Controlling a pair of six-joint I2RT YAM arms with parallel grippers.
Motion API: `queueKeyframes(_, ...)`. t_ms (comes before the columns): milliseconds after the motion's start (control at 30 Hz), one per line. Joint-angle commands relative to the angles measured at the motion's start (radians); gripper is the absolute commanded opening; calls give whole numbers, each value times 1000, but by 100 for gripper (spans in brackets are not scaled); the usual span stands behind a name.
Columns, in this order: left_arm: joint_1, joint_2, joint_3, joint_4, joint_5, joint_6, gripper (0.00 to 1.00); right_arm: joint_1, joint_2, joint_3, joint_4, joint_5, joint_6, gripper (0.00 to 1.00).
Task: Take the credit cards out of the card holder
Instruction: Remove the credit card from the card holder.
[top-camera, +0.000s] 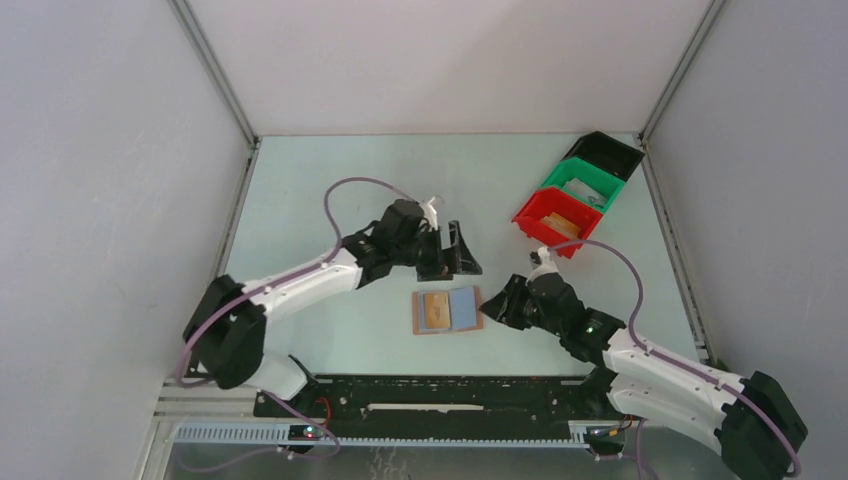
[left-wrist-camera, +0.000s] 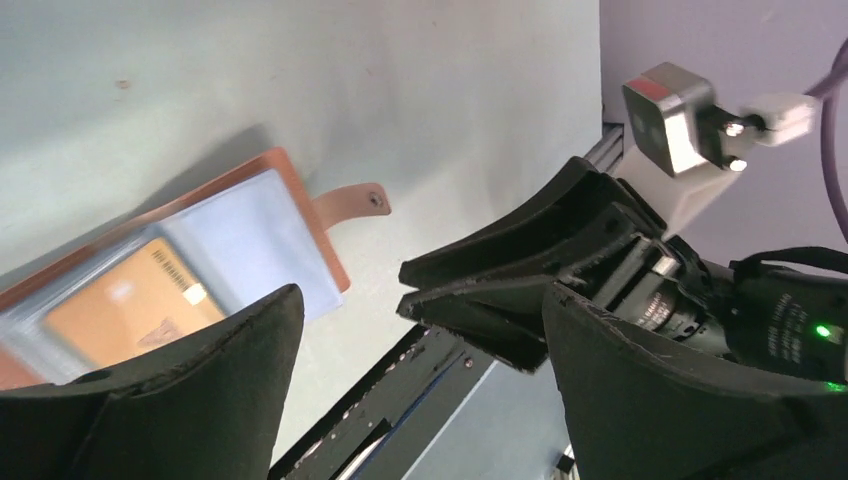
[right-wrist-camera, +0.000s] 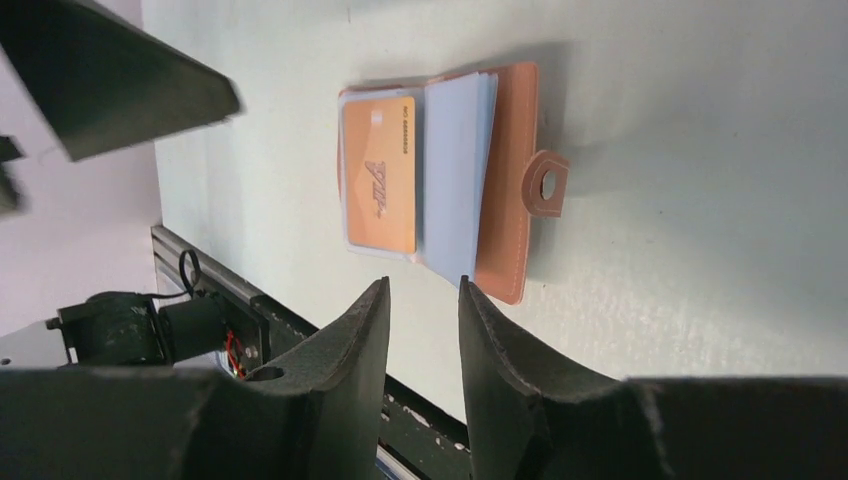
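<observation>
The card holder (top-camera: 463, 309) lies open and flat on the table, brown leather with pale blue-grey lining. A tan credit card (top-camera: 436, 311) sits in its left pocket; other credit cards are hidden. My left gripper (top-camera: 455, 250) hovers open just behind the holder. My right gripper (top-camera: 495, 303) is at the holder's right edge, its jaws partly open with nothing between them. In the right wrist view the holder (right-wrist-camera: 510, 170), tan card (right-wrist-camera: 380, 170) and strap tab (right-wrist-camera: 545, 183) lie just beyond my right gripper (right-wrist-camera: 423, 285). The left wrist view shows the holder (left-wrist-camera: 250, 230) beside my left gripper (left-wrist-camera: 425, 293).
Red bin (top-camera: 548, 222), green bin (top-camera: 583, 185) and black bin (top-camera: 604, 153) stand in a row at the back right. Grey walls enclose the table on three sides. A black rail (top-camera: 440, 395) runs along the near edge.
</observation>
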Motion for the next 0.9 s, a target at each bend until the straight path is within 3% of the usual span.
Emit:
queueKeyframes(0,32,-112,-87,-110,-103,39,93,-1,73,41,53,-78,11,40)
queueKeyframes(367,93,-134,-226,-88,-119,6,80,-13,399,166,287,-315,1,38)
queueKeyframes(867,96,-29,-273,-41,-153,0,60,-67,634,182,345,-288,85,35)
